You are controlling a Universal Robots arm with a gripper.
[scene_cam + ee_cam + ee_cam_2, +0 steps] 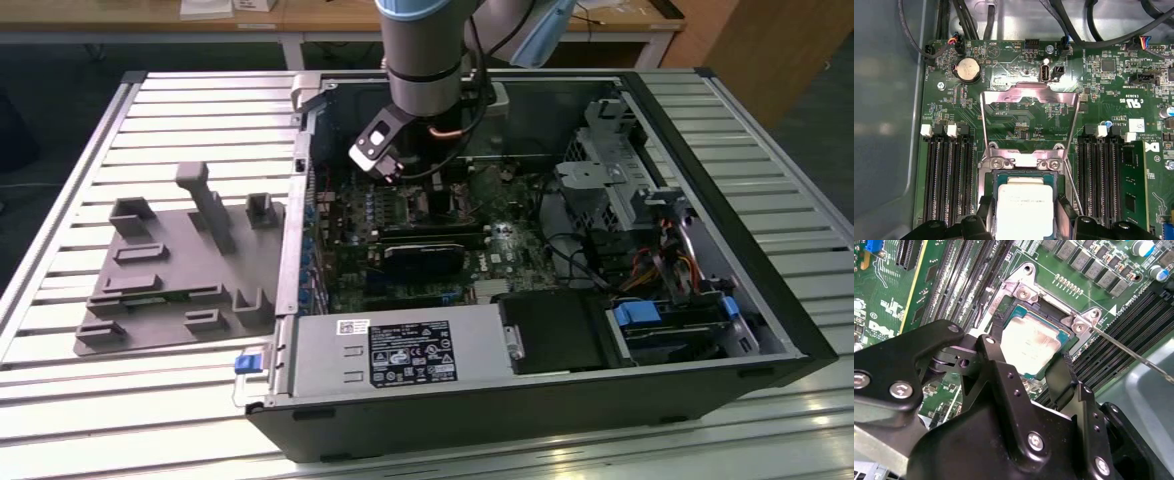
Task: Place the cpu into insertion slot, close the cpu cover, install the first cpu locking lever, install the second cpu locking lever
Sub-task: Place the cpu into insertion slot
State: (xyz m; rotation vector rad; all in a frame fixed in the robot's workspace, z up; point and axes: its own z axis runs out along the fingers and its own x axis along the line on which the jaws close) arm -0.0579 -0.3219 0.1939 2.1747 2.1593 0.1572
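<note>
In the exterior view, a grey plastic fixture plate with upright posts (174, 270) lies at the left of the slatted metal table (80, 420). Just beside it, toward the exterior view's right, sits an open black computer case (534, 415). The case holds a green motherboard (347, 270) on its floor, a silver power supply box (400, 360) along the near wall, a black drive bay (561, 335) and a blue-tabbed drive carrier (654, 312) further right. The grey robot arm (427, 50) reaches down into the case over the motherboard.

In the first wrist view, rows of black memory slots (946, 185) flank the silvery socket frame (1024, 161). The cpu cover (1004, 96), a thin silvery frame with a square window, stands swung open away from the socket, with bare board showing through its window.

The cpu (1029, 342), a flat square chip with a pale metal top, sits within the socket opening; whether it is fully seated or just above I cannot tell. The black gripper (1030, 350) straddles it, with its fingers (996, 335) wide open and standing apart on either side of the chip, not gripping it. A thin wire locking lever (1129, 352) runs out from the socket's corner, unlatched.
</note>
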